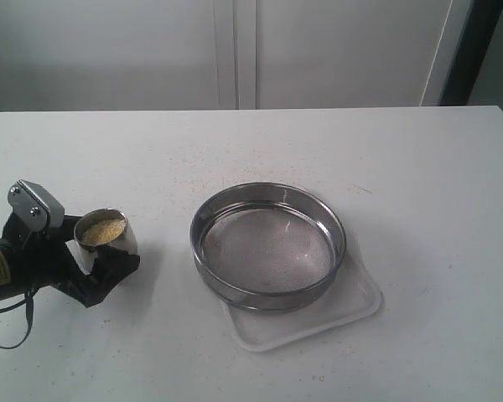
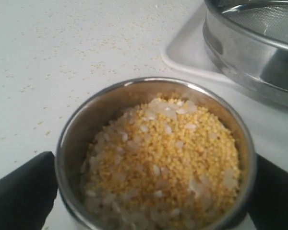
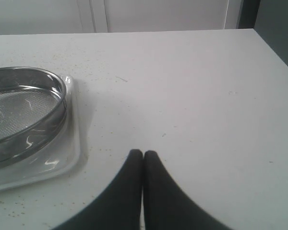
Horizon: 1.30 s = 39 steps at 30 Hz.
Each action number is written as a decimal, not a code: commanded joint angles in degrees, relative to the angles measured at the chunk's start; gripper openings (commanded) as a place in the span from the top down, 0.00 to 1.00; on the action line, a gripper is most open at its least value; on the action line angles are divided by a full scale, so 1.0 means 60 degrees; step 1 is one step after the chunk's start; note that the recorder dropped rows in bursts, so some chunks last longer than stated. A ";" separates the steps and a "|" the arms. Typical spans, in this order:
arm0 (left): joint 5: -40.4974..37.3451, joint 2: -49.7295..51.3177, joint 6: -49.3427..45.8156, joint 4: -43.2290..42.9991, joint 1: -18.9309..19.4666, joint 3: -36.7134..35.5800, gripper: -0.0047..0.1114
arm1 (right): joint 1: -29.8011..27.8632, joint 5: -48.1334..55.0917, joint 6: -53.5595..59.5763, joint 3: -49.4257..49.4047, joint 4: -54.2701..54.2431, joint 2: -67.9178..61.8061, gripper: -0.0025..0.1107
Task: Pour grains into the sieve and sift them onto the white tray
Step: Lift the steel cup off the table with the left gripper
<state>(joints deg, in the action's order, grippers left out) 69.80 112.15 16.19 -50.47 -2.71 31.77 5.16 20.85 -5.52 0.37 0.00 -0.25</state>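
A small rounded steel cup full of grains, yellow granules mixed with pale whitish ones, sits between the black fingers of my left gripper, which is open around it at the table's left side. The sieve, a wide steel ring with mesh bottom, rests on the white tray right of the cup; its mesh looks bare. My right gripper shows only in its wrist view, shut with nothing in it, over the table beside the tray.
Loose grains are scattered on the white table between cup and tray. White cabinet doors stand behind the table's far edge. The table's right edge lies near the right gripper.
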 commanded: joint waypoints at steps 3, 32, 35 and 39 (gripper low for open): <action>0.0028 0.0249 0.0080 0.0000 -0.0064 0.0323 0.06 | 0.0019 -0.0130 -0.0061 -0.0062 0.0056 0.0041 0.98; 0.0028 0.0793 0.0446 -0.0379 -0.0064 0.1051 0.06 | 0.0019 -0.0130 -0.0061 -0.0062 0.0056 0.0041 0.98; 0.0028 0.0904 0.0488 -0.0426 -0.0064 0.1051 0.06 | 0.0019 -0.0130 -0.0061 -0.0062 0.0056 0.0041 0.98; 0.0028 0.0904 0.0514 -0.0443 -0.0064 0.1051 0.10 | 0.0019 -0.0130 -0.0061 -0.0062 0.0056 0.0041 0.98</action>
<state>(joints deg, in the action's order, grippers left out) 69.80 117.57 18.76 -52.44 -2.71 38.02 5.16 20.85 -5.52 0.37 0.00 -0.25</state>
